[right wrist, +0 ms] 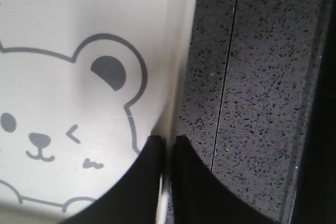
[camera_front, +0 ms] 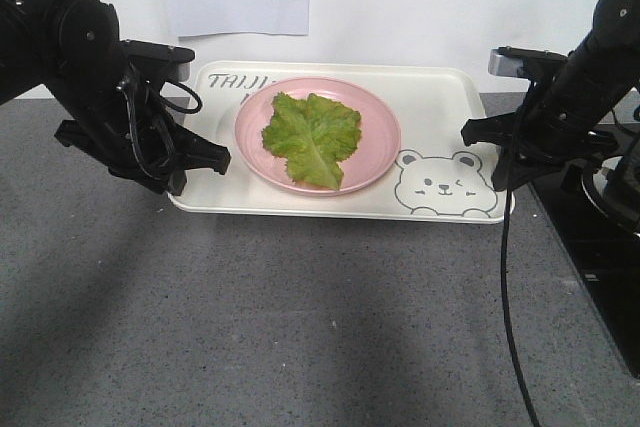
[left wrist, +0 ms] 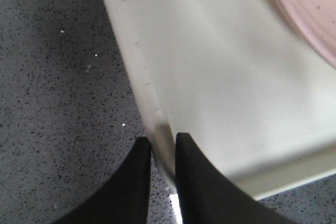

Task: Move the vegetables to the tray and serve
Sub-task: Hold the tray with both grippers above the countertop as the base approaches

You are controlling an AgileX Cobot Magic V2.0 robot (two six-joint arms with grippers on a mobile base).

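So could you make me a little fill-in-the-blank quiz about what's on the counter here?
1. The lettuce leaf lies on a round plate whose colour is ____.
2. That plate sits on the cream tray, which carries a drawing of a ____.
3. The left gripper and right gripper each pinch the tray's ____.
4. The tray is held above a speckled ____ counter.

Missing words: pink; bear; rim; grey

A bright green, ruffled lettuce leaf point(camera_front: 312, 137) with a pale central rib lies flat on a round pink plate. The plate sits on a cream-white rectangular tray point(camera_front: 440, 112) with rounded corners, a grey bear-face drawing and grey lettering, held by both grippers above the speckled grey surface.
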